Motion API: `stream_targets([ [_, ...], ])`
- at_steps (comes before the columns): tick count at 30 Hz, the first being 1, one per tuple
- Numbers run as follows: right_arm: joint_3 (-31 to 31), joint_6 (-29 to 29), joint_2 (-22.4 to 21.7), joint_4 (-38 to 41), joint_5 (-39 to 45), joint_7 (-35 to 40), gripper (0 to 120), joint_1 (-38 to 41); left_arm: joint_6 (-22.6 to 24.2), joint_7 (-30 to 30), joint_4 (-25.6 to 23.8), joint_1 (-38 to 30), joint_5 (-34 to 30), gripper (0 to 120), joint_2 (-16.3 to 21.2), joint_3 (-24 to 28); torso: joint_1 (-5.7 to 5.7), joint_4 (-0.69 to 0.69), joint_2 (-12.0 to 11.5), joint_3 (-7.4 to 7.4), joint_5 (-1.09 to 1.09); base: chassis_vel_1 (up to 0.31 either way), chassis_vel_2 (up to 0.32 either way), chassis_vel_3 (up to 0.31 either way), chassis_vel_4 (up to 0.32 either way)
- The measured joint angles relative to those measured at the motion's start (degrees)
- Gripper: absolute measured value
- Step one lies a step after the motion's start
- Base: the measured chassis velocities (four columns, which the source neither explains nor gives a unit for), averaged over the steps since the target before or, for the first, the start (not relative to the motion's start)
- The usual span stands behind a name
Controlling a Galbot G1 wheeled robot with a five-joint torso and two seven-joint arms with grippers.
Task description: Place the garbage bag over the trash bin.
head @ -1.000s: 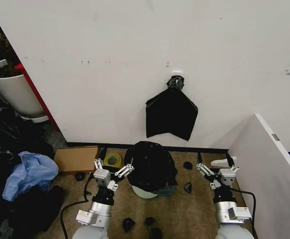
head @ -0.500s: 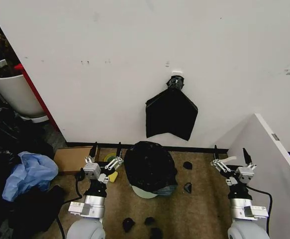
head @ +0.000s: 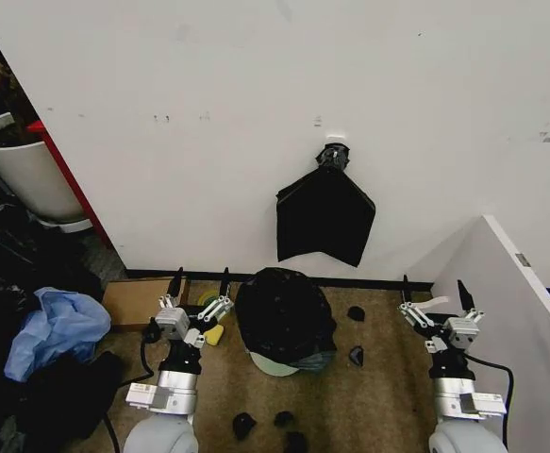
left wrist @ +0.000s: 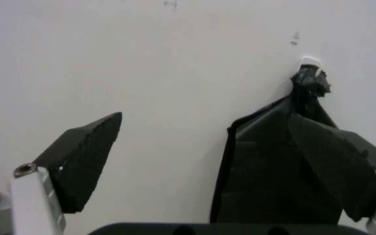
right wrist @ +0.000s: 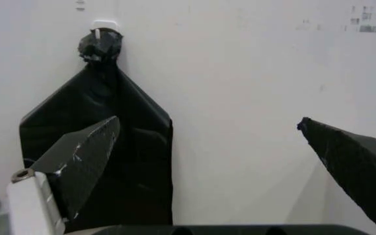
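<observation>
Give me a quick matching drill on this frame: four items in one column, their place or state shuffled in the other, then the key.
Items
1. garbage bag
2. trash bin
3. left gripper
4. black bundle

Places or states
A. hangs on the wall from a white hook
B. open, beside the bin on the robot's left, holding nothing
C. draped over the bin's top
D. on the floor, just its lower part peeking out under black plastic

Pairs: 1-C, 2-D, 3-B, 4-A

The right gripper is likewise open, off to the bin's right.
</observation>
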Motion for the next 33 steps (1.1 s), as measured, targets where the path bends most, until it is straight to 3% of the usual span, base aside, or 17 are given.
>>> stream_targets([
  [4, -0.04, 0.33, -0.09, 0.30, -0.27, -0.03, 100, -0.36, 0.81, -0.01, 0.45, -0.59, -0.13, 100, -0.02, 0.17, 0.00, -0.01, 0.00, 0.00, 0.00, 0.000, 0.000, 0.000, 0.000],
  [12, -2.03, 3.37, 1.99, -1.62, -4.13, 0.07, 100, -0.05, 19.64, 1.62, 3.67, -5.49, -10.55, 100, 3.95, 2.19, 0.00, -0.03, 0.00, 0.00, -0.01, 0.000, 0.000, 0.000, 0.000],
  [16, -3.24, 3.51, 2.24, -2.23, -5.34, -0.09, 100, 1.16, 25.05, 1.24, 7.57, -8.42, -13.74, 100, 5.34, 3.25, 0.00, -0.02, 0.00, 0.00, -0.01, 0.000, 0.000, 0.000, 0.000],
  [27, -3.79, 3.52, 1.63, -3.48, -5.07, -0.53, 100, 2.27, 23.81, 3.63, 19.41, -15.27, -12.40, 94, 3.42, 5.22, 0.01, -0.02, 0.00, 0.00, 0.00, 0.000, 0.000, 0.000, 0.000],
  [33, -3.46, 4.30, 1.40, -3.21, -4.77, -0.56, 100, 1.62, 23.55, 3.57, 23.49, -18.56, -12.91, 72, 1.75, 5.40, 0.01, -0.02, 0.00, 0.00, 0.00, 0.000, 0.000, 0.000, 0.000],
])
